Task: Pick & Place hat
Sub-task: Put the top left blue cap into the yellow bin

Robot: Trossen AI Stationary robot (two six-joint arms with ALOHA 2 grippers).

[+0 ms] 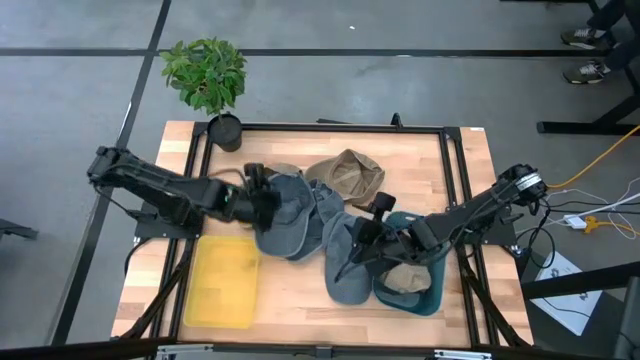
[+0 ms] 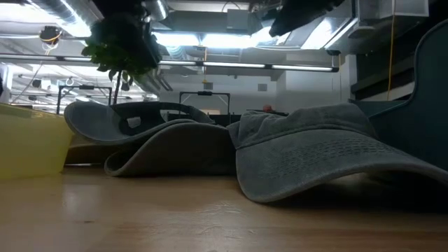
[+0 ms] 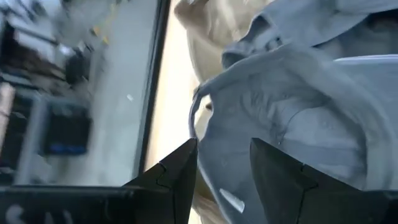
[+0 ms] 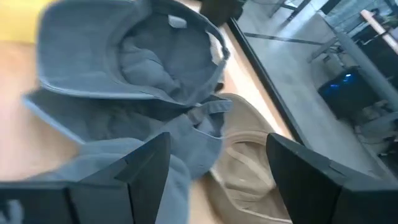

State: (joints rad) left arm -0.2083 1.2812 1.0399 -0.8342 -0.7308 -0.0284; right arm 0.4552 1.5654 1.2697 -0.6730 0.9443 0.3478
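Observation:
Several hats lie in a heap at mid-table. A blue-grey cap (image 1: 285, 210) (image 4: 161, 56) lies upside down, opening upward, resting on another grey hat (image 2: 168, 150). My left gripper (image 1: 262, 198) (image 3: 224, 146) hovers over this cap's left rim, its fingers a narrow gap apart, open. My right gripper (image 1: 362, 238) (image 4: 217, 137) is partly open above a second grey cap (image 1: 345, 265) (image 2: 315, 150) that lies crown up on the table. A tan hat (image 1: 347, 175) (image 4: 249, 168) lies beyond them.
A yellow bin (image 1: 225, 280) (image 2: 28, 140) stands near the table's front left. A teal bin (image 1: 415, 295) with a tan hat inside lies at front right, under my right arm. A potted plant (image 1: 205, 75) stands at the far left edge. A black frame rims the table.

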